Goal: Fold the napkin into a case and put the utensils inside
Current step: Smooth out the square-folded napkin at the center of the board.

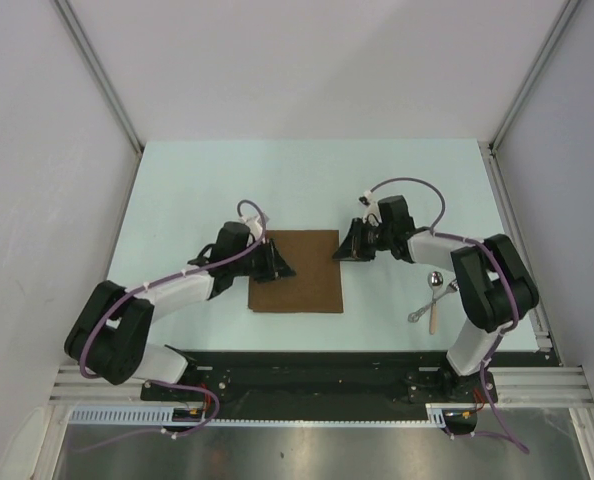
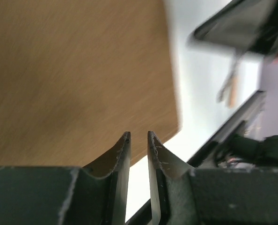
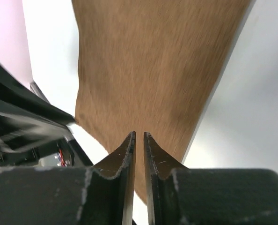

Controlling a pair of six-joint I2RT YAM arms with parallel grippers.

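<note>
Two claws, narrow and empty, are at the napkin (image 1: 297, 278) lying flat on the table (image 1: 227, 180): left claw (image 1: 285, 270) over its middle, right claw (image 1: 341, 254) at its right. Utensils (image 1: 432, 298) lie further right. Best pinch one edge each, lifting evenly together.

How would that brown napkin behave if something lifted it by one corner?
Probably floppy: the napkin lies flat on the table and shows a woven cloth texture, so it would likely drape and sag. It looks thin, so probably light. Pushed, it might bunch up rather than slide.
</note>
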